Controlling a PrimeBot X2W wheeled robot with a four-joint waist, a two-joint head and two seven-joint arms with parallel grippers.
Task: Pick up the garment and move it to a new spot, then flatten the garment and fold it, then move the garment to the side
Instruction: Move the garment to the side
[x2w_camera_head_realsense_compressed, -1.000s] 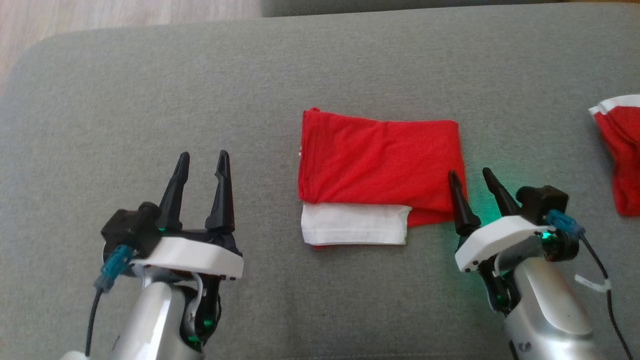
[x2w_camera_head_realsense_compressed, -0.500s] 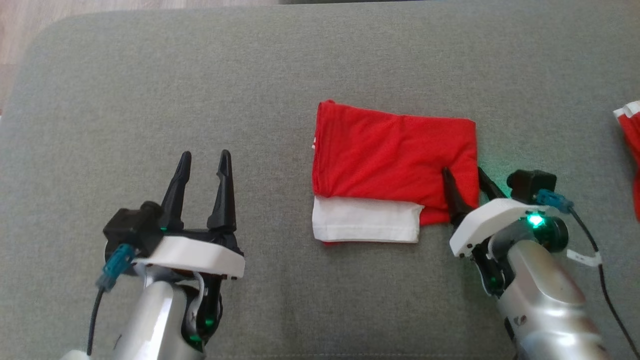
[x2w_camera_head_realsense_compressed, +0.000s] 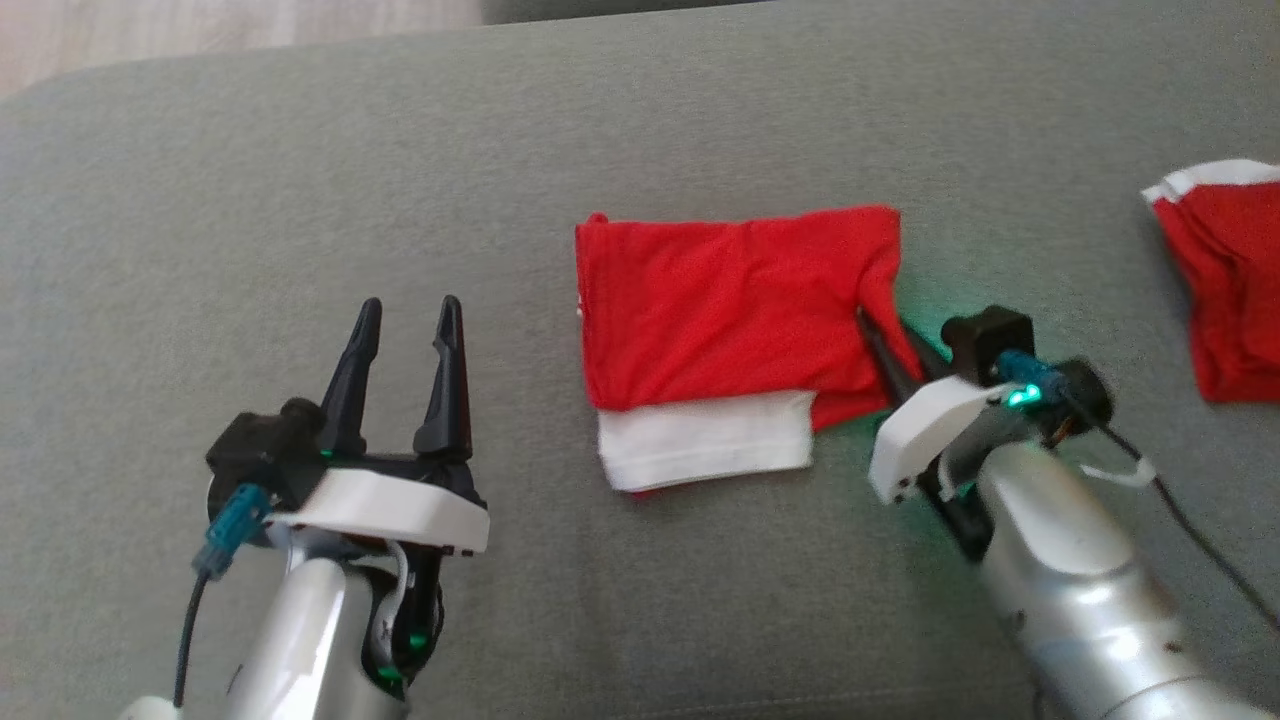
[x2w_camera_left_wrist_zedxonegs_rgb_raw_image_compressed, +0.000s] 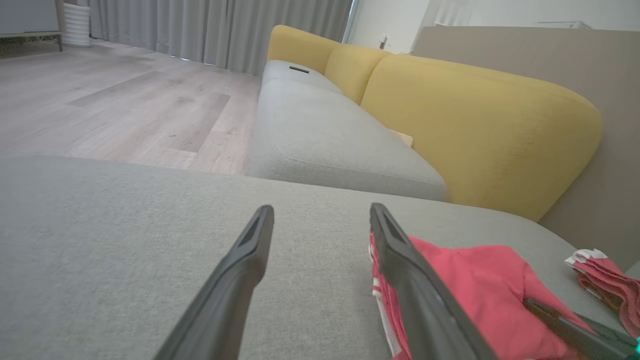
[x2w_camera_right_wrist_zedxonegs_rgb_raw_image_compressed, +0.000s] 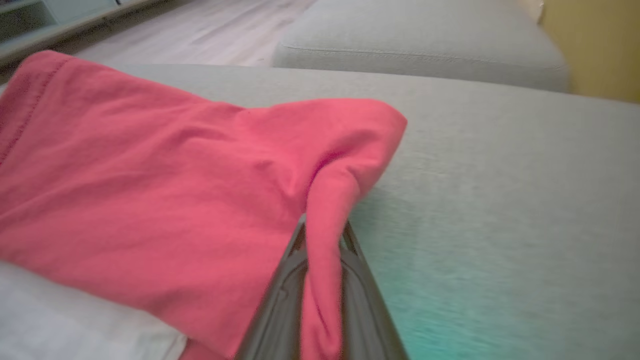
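Looking down from the head camera, I have the left gripper (x2w_camera_head_realsense_compressed: 408, 305) at the lower left, hovering over the bare grey cushion (x2w_camera_head_realsense_compressed: 250, 180). Its two fingers are spread apart with nothing between them, and it is well apart from any fabric. Through its wrist camera I see wooden floor (x2w_camera_left_wrist_zedxonegs_rgb_raw_image_compressed: 125, 110) off to the left and a yellow backrest (x2w_camera_left_wrist_zedxonegs_rgb_raw_image_compressed: 475, 125) beyond the cushion. In the middle of the cushion lies the garment (x2w_camera_head_realsense_compressed: 720, 300), folded into a red rectangle with a white band (x2w_camera_head_realsense_compressed: 705, 450) showing along its near edge. Its left and far edges lie flat, while the right edge is bunched into a raised ridge. The right gripper (x2w_camera_head_realsense_compressed: 885, 330) is on that edge near the near-right corner. In its wrist camera the fingers are pressed together on a pinch of the red fabric, which stands up between them. Green light from the wrist spills on the cushion beside it. At the far right, well apart from the garment, sits a second red cloth (x2w_camera_head_realsense_compressed: 1225, 280) with white trim, cut off by the picture's edge.
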